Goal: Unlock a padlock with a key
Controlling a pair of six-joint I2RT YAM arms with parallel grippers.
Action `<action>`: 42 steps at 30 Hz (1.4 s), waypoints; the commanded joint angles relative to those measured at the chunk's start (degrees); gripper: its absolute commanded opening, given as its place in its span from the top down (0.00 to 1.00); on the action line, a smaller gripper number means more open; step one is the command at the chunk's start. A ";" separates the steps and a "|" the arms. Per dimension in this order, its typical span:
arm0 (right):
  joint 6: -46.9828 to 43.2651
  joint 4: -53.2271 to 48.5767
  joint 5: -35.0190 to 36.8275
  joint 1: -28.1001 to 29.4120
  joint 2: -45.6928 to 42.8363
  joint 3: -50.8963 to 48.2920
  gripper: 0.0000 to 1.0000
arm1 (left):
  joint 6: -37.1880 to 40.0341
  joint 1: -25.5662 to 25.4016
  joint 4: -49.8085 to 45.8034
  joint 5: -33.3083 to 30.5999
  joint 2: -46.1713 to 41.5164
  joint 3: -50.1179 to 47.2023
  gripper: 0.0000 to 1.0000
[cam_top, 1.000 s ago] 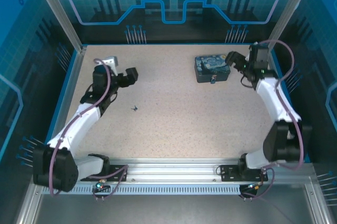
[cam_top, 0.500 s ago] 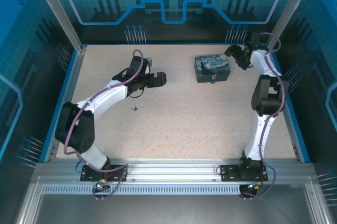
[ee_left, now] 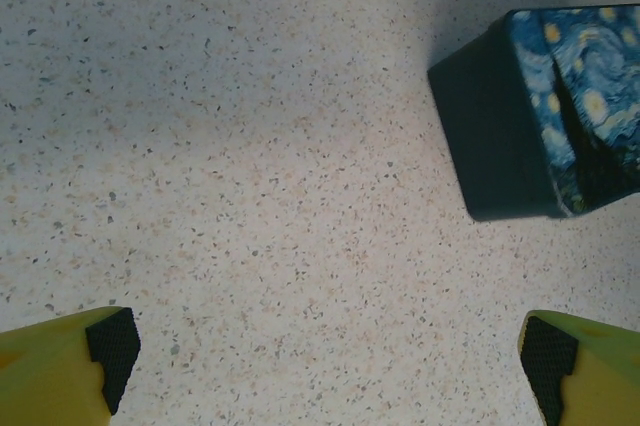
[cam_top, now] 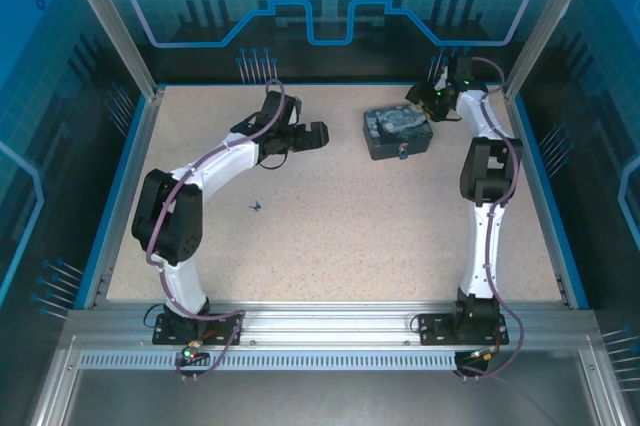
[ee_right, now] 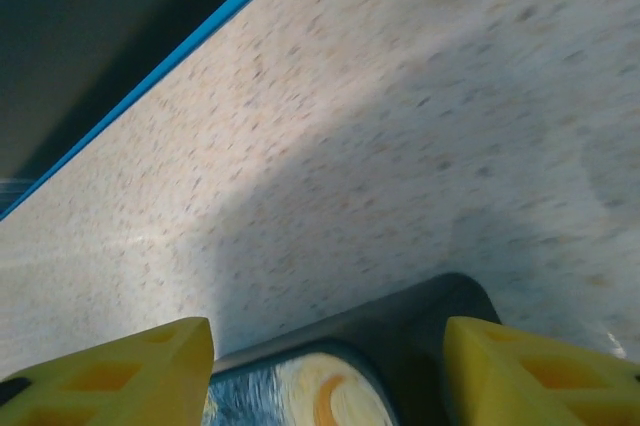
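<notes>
**Top view.** My left end effector hangs over the far middle of the surface, just left of the painted box. My right end effector sits at the box's far right corner. The padlock hangs on the box's near face, about midway along it. The key lies loose on the surface, well apart from the box. From the left end effector it lies toward the arm bases and a little to the left. The left arm is clearly the nearer one to it. The key is too small here to read its long axis.

**Left wrist view.** My fingers are spread fully, with bare surface between them and nothing held. The box stands ahead and to the right, one dark side wall facing me.

**Right wrist view.** My fingers stand apart, one on each side of the box's painted top. I cannot tell whether they touch its walls. The picture is blurred. Beyond the box, the surface runs to its blue edge.

**Judgement.** The key pickup falls to the left arm, which must draw back toward its base. The right arm is placed to steady the box.
</notes>
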 commanded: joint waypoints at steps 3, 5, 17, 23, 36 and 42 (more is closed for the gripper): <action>-5.57 -1.78 0.10 6.17 -5.33 -7.11 0.41 | -1.87 -0.28 -0.15 0.63 1.34 1.10 0.01; -6.18 0.07 1.48 8.68 -8.50 -12.80 0.42 | -2.86 -0.19 0.55 0.31 1.31 0.11 0.01; 3.07 16.83 4.55 20.39 -35.45 -51.49 0.27 | -9.55 -0.19 8.82 -0.27 -9.47 -18.26 0.01; 6.42 20.90 6.00 21.72 -43.53 -62.57 0.24 | -13.09 -0.19 13.46 -4.97 -19.85 -30.52 0.01; 11.00 28.72 3.37 22.56 -45.39 -67.91 0.24 | -16.82 -1.45 15.40 2.48 -10.84 -23.28 0.01; 9.96 30.85 0.30 22.99 -46.67 -69.16 0.25 | -19.04 -2.68 16.33 3.29 -6.22 -19.02 0.01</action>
